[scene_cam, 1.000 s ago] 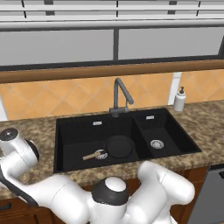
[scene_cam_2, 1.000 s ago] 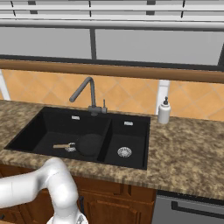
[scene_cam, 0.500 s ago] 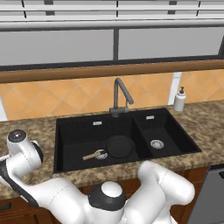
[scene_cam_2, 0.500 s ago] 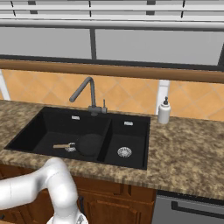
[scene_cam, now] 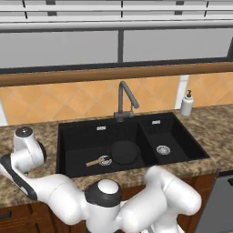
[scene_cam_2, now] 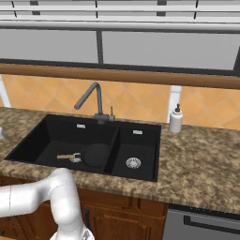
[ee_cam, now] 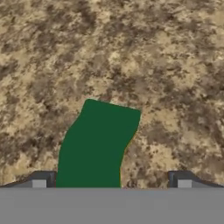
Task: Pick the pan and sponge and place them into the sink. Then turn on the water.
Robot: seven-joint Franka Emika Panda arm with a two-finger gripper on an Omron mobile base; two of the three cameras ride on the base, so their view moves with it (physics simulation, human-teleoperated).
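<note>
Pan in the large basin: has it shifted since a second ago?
No. The pan lies in the sink, its handle across the large basin's drain, exactly as before.

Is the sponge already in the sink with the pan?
No, the sponge lies green face up on the speckled counter, between the open claw tips.

Glossy white rounded arm (scene_cam: 136, 205), dark joints

One pan (scene_cam: 124, 152), one sponge (ee_cam: 97, 144), one two-basin sink (scene_cam: 79, 136), one faucet (scene_cam: 124, 98), one soap bottle (scene_cam: 186, 103).
</note>
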